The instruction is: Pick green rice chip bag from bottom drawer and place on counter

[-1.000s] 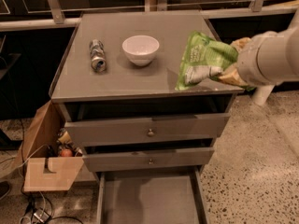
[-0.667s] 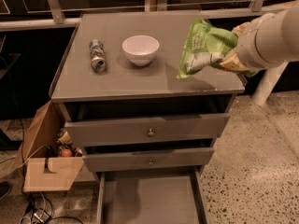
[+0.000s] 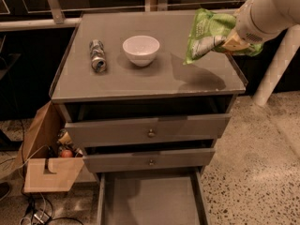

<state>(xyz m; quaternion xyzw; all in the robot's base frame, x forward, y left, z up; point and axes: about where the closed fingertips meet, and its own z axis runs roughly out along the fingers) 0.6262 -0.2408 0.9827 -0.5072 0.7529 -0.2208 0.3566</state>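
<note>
Placing step: gripper [image 3: 230,42], at 3 o'clock from the bowl [image 3: 140,49], pinches the bag [image 3: 204,32] above the counter [image 3: 154,81]; next, lower it and let go

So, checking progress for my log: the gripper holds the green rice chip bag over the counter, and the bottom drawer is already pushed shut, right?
Not quite. The camera view shows the bottom drawer pulled out and open. The rest stands: the gripper holds the green rice chip bag over the counter.

Crinkly green rice chip bag [image 3: 207,34], in jaws, hangs over counter [image 3: 140,81], right side.
</note>
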